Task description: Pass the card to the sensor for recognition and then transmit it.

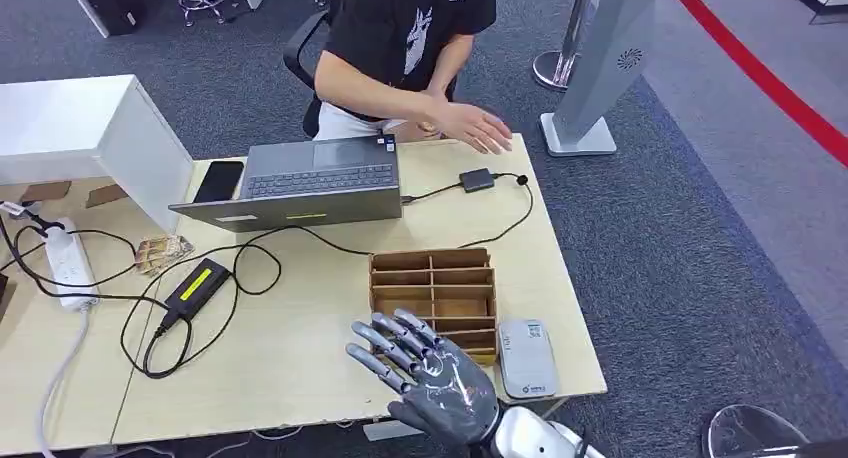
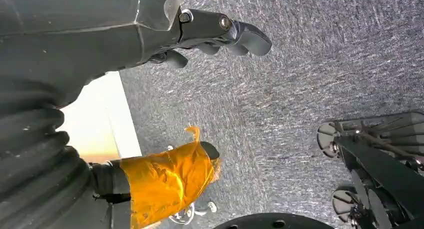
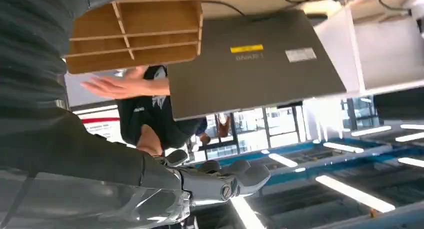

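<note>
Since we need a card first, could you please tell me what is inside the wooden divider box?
The wooden divider box shows bare compartments at the back; no card is visible there. The right hand, fingers spread, covers the front-left compartments, so their contents cannot be seen.

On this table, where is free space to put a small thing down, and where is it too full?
Free: the bare wood between the black adapter and the wooden organizer, and the strip between the laptop and organizer. Crowded: the left side, with the power strip and cables.
</note>
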Available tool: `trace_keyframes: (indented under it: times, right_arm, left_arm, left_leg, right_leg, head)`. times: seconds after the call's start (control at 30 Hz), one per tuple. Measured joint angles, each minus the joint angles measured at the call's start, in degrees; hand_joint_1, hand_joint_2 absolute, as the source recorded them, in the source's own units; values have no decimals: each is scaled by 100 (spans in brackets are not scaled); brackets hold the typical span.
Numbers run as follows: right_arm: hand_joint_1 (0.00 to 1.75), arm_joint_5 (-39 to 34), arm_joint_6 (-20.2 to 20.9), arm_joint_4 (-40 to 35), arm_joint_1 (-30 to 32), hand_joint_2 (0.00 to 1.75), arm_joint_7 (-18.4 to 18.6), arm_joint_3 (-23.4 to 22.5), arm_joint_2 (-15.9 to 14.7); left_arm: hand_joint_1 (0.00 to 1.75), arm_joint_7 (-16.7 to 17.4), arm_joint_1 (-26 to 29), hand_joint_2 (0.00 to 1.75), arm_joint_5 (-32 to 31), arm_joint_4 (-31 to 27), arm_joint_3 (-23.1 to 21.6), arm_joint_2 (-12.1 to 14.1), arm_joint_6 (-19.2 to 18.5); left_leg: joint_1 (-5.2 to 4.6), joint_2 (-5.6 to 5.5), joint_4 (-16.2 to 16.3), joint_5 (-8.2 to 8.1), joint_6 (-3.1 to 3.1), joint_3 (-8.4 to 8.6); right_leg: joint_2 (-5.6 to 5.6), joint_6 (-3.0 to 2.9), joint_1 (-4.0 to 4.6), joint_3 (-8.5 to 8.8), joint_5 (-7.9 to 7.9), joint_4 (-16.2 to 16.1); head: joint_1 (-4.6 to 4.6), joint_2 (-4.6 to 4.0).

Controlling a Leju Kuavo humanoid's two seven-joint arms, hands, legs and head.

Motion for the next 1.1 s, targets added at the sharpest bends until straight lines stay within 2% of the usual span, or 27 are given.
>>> trace_keyframes:
  times: [0.27, 0.37, 0.73, 1.1]
  right_arm:
    - [0, 651, -129, 564, -158, 175, 522, 125, 94]
    - [0, 685, -120, 800, -212, 175, 610, 127, 153]
    - [0, 457, 157, 1415, -294, 175, 645, 125, 396]
    - [0, 350, 341, 1703, -339, 175, 645, 123, 428]
  left_arm:
    - [0, 0, -9, 175, -52, 0, 0, 2, -17]
    - [0, 0, -12, 175, -74, 0, 0, 2, -28]
    - [0, -17, -50, 175, -111, 0, 0, 4, -37]
    - [0, -18, -53, 175, -120, 0, 0, 17, -48]
  left_leg:
    - [0, 0, 0, 0, 0, 1]
    - [0, 0, 0, 0, 0, 1]
    - [0, 0, 0, 0, 0, 1]
    - [0, 0, 0, 0, 0, 1]
  right_leg:
    - [0, 0, 0, 1, 0, 0]
    - [0, 0, 0, 1, 0, 0]
    - [0, 0, 0, 0, 0, 0]
    - [0, 0, 0, 1, 0, 0]
  head:
    - [2, -2]
    - [2, -2]
    - [2, 0]
    - [2, -2]
